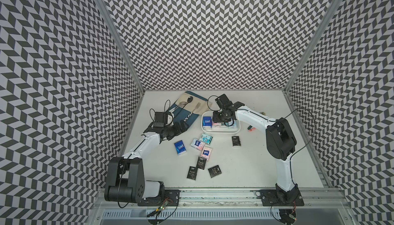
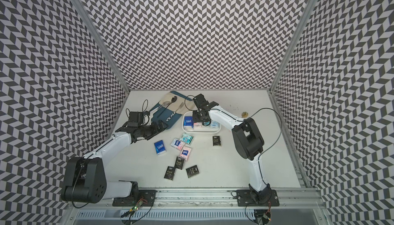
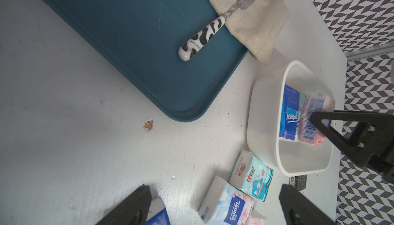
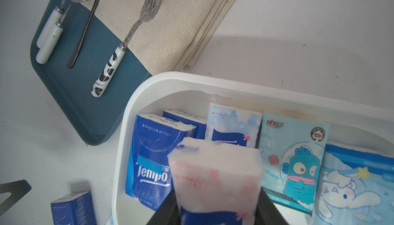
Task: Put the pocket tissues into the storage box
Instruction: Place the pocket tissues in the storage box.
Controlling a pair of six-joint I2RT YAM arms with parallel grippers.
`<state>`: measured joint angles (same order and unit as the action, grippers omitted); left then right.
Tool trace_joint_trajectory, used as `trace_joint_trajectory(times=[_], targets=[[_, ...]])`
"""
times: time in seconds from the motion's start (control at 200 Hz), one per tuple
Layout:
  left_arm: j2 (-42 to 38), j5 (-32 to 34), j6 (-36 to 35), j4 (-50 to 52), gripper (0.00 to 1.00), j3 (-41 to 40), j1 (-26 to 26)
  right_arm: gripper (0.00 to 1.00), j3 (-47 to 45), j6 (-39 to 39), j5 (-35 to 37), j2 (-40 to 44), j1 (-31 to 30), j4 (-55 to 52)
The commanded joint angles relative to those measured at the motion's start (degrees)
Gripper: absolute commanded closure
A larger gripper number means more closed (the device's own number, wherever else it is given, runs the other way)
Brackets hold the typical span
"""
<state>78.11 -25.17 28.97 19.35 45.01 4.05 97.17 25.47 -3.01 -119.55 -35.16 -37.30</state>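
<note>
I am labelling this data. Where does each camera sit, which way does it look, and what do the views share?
Both top views: high above the arm bases, looking down at the table; left arm, right arm, box and loose packets show.
Left wrist: on the left arm, looking past the open left gripper at tray and box; the right gripper shows.
Right wrist: on the right arm, looking into the box; right gripper holds a pink packet.
Shared: both wrist views show box, tray, fork, pink packet.

Left gripper (image 3: 212, 194) wide apart, empty. Teal packet (image 3: 253, 177), pink-white packet (image 3: 228, 204) just ahead, 1 o'clock. Storage box (image 3: 262, 115) at 2 o'clock; blue packet (image 3: 290, 110), pink packet (image 3: 312, 115) inside. Blue tray (image 3: 136, 42) with fork (image 3: 215, 27) at 11 o'clock.
</note>
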Motion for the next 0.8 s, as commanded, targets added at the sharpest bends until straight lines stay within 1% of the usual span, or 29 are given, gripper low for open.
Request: trace_joint_trajectory(times=[0.0,0.075,0.155,0.27,0.381,0.461,0.536,0.696,0.796], targets=[[-2.10,0.80,-1.44,1.54,0.00,-0.93,-0.62,0.49,2.25,-0.10,0.10,-2.29,0.00,0.50],[-2.79,1.44,-1.52,2.06,0.00,-1.15,-0.88,0.44,3.23,0.20,-0.02,-3.05,0.00,0.21],[-3.54,2.79,-1.83,3.40,0.00,-1.22,-0.89,0.35,4.05,0.45,-0.48,-3.25,0.15,-0.21],[-4.40,4.85,-2.37,5.46,0.00,-1.47,-0.80,0.27,3.64,0.72,-4.95,-1.75,0.82,1.44],[-4.46,5.65,-2.14,6.21,0.00,-2.44,-0.55,0.24,1.21,1.78,-11.17,0.41,2.12,5.83],[-4.28,5.66,-1.65,6.52,0.00,-3.02,0.04,0.24,-0.77,2.84,-13.39,2.20,3.35,7.76],[-4.36,5.78,-1.28,6.84,0.00,-3.42,1.22,0.24,-3.30,3.09,-13.12,4.67,4.40,9.21],[-4.04,7.12,-1.02,8.01,0.00,-4.06,3.14,0.23,-7.34,1.42,-8.54,9.74,5.45,8.87],[-3.00,7.93,-1.13,8.51,0.00,-4.01,3.93,0.23,-9.83,0.60,-7.23,13.01,5.45,8.63]])
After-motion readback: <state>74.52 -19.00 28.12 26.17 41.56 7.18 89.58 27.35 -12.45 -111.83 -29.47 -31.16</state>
